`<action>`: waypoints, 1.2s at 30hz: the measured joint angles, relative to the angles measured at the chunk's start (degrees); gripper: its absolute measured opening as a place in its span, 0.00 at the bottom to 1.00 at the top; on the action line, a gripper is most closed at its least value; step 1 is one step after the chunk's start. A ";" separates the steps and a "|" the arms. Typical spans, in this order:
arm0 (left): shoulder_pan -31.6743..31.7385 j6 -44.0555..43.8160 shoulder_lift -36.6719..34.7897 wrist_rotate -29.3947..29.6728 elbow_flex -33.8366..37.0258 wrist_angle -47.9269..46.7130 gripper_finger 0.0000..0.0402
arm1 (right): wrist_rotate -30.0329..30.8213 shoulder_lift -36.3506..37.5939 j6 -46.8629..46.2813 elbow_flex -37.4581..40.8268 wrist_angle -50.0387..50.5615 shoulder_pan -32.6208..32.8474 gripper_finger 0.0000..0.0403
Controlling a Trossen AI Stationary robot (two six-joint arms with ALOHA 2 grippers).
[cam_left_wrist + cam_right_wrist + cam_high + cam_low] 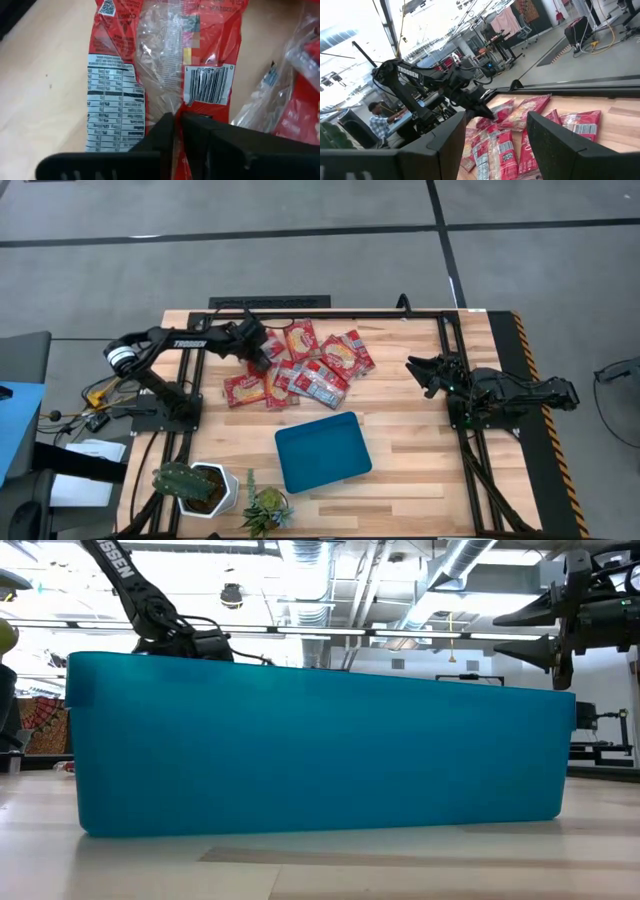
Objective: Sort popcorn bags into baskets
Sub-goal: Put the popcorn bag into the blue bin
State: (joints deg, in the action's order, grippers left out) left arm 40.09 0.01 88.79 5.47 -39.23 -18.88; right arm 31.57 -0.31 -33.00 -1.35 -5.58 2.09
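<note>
Left claw (177, 125) is clamped on a popcorn bag (165, 60) in the far-left pile (305, 365), right claw (420, 370) is held open, and no bag is yet placed in the basket (322, 452).

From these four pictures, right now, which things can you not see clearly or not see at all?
- Low view: the teal tray fills the picture, so its inside and the popcorn bags behind it are hidden.
- Left wrist view: the left gripper is shut on a popcorn bag; its dark fingers cover that end of the bag, and the picture's edge cuts off the other end.
- High view: bags in the pile overlap, so an exact count is uncertain.
</note>
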 joint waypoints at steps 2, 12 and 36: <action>0.00 -0.63 -0.97 0.52 -0.39 -1.08 0.02 | 0.00 0.00 -0.01 -0.01 0.00 0.00 0.58; -2.65 -5.44 -7.17 1.04 -6.47 -6.60 0.00 | 0.00 -0.01 -0.01 -0.01 0.02 0.00 0.58; -36.18 12.96 -13.02 -6.80 -25.12 -8.59 0.00 | -0.04 -0.01 -0.04 -0.01 1.09 0.02 0.58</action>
State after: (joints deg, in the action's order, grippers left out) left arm 3.91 12.97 75.77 -1.34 -64.34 -27.47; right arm 31.54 -0.32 -33.04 -1.37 -4.49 2.11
